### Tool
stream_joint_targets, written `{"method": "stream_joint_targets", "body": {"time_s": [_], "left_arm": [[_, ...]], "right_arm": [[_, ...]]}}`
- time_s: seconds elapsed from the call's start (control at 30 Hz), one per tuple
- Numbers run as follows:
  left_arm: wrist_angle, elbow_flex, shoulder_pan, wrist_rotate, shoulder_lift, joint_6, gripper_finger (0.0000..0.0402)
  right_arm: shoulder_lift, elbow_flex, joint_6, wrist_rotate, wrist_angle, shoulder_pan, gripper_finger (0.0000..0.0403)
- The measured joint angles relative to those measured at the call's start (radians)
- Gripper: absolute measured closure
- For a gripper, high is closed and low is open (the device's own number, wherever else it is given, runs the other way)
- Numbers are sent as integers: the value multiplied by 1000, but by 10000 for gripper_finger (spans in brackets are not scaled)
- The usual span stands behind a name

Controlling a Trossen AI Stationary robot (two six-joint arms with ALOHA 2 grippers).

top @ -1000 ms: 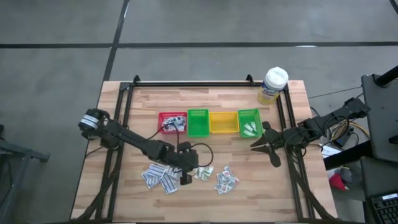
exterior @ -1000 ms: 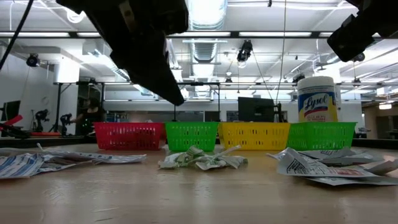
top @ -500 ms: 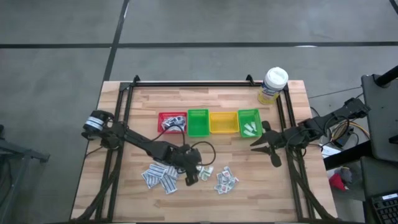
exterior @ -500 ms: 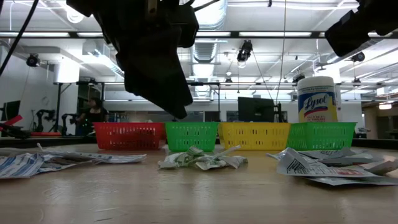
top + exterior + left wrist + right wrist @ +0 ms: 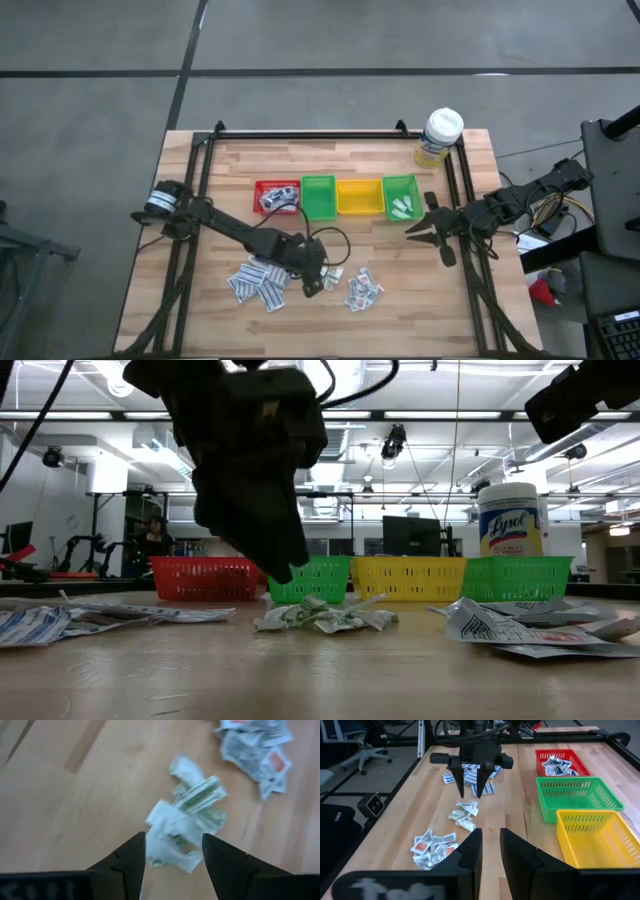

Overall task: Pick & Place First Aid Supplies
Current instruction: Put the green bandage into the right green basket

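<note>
Lying loose on the table [image 5: 230,165], the first aid supplies sit in three small heaps near its front edge: green-print packets [image 5: 331,276] in the middle, blue-print packets [image 5: 256,284] toward the left arm's side, and red-and-grey-print packets [image 5: 364,289] toward the right arm's side. The green-print packets look crumpled and overlapping; they are thin paper, so I judge them very light, soft and easily creased, likely to slide on the wood or lift several at once. A raised, folded edge at the top of the heap looks like the best place to pinch, since a flat packet offers the jaws little to catch.

The left gripper [image 5: 173,851] hangs just above that green-print heap with its jaws about half open and nothing between them; the heap shows through the gap.

Four small bins stand in a row farther back. The red bin [image 5: 277,197] holds a cluster of white packets. The first green bin [image 5: 318,197] and the yellow bin [image 5: 359,196] appear empty. The second green bin [image 5: 400,198], nearest the right arm, holds a few pale packets. A white-capped bottle [image 5: 439,137] stands at the far corner behind it.

The right gripper [image 5: 424,230] waits just beside the second green bin, jaws narrow and empty.
</note>
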Motion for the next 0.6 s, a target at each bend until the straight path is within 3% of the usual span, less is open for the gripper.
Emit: {"method": "stream_joint_targets", "body": {"time_s": [0.3, 0.6], "left_arm": [[-45, 2, 29, 0, 9, -121, 213], [-50, 2, 39, 0, 17, -91, 213]], "right_arm": [[0, 0, -4, -20, 0, 0, 325], [0, -1, -6, -23, 0, 0, 316]]}}
